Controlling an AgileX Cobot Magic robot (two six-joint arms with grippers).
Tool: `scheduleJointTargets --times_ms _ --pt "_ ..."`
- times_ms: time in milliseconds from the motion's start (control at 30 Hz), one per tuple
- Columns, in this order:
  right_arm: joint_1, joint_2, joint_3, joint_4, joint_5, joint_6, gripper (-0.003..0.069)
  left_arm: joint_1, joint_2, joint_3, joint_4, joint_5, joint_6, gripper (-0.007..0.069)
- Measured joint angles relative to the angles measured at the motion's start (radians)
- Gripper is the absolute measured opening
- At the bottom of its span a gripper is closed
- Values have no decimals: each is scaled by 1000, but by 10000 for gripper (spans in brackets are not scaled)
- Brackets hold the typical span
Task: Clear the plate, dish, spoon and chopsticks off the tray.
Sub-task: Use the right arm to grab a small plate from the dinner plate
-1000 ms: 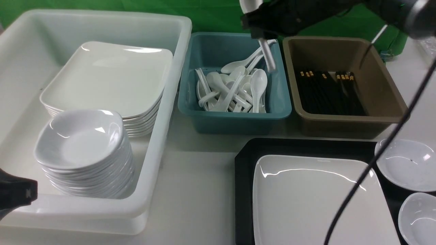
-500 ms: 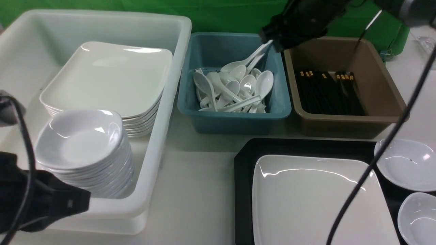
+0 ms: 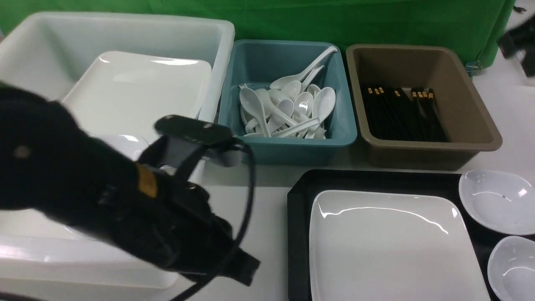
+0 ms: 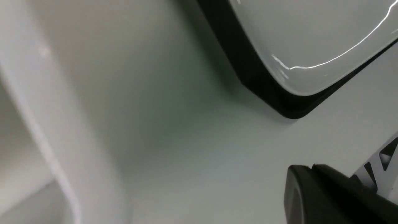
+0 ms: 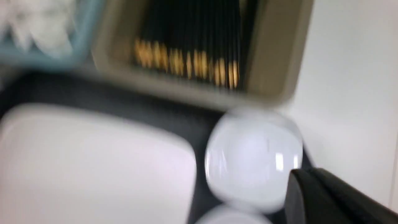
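**Front view.** The left arm (image 3: 104,188) crosses the foreground. The left end effector (image 3: 240,265) is well above the desk (image 3: 267,200), and its jaws cannot be made out here. To the right of this end effector lies the black tray (image 3: 299,234). The large white plate (image 3: 393,246) lies flat on the tray. Two small white dishes (image 3: 497,200) (image 3: 514,267) lie at the tray's right side, beyond the plate. Whether they rest fully on the tray cannot be told.

Behind the left end effector stands a white tub (image 3: 125,25) holding a stack of plates (image 3: 138,92). Farther off and to its right, a teal tub (image 3: 250,62) holds white spoons (image 3: 288,108). A brown tub (image 3: 472,121) holds black chopsticks (image 3: 401,113) with gold bands. The right arm (image 3: 518,42) is a dark blur at the far right edge, beyond the brown tub.

**Left wrist view.** The left end effector (image 4: 326,196) shows as two dark fingers, shut together. Ahead of it are bare desk (image 4: 186,155), a clipped corner of the tray (image 4: 264,93) and a rounded corner of the plate (image 4: 311,31). The wall of the white tub (image 4: 31,109) stands to one side.

**Right wrist view (blurred).** The right end effector (image 5: 329,199) is fully closed. Whether it holds anything does not show. Nearest to it is a small dish (image 5: 253,158) at the tray's edge (image 5: 155,112), with the plate (image 5: 93,161) beside the dish. Beyond them are the brown tub (image 5: 273,62) with the chopsticks (image 5: 192,46) and the teal tub (image 5: 84,46).
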Motion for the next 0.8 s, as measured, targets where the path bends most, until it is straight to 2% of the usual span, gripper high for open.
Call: scheduleJointTargets --times_ms 267,433,533,600,700,733,767,800 --pt "-81 -346 533 43 -74 -17 15 -39 258 -237 7 30 -5 1" --pt "-130 -378 711 59 -131 -1 15 -39 287 -259 10 29 -5 1" --pt "-158 -326 828 101 -251 -10 22 -39 287 -259 19 33 -5 1" --pt "-151 -276 857 128 -283 -32 72 -39 287 -259 25 42 -8 3" --pt "-119 -212 868 137 -288 -56 228 -39 287 -260 55 75 -39 7" --pt "-116 -203 868 137 -288 -59 255 -38 287 -260 62 77 -46 7" --pt "-90 -170 868 137 -292 -85 362 -27 287 -260 82 105 -71 8" --pt "-72 -151 868 136 -297 -97 418 -12 286 -260 89 122 -83 8"
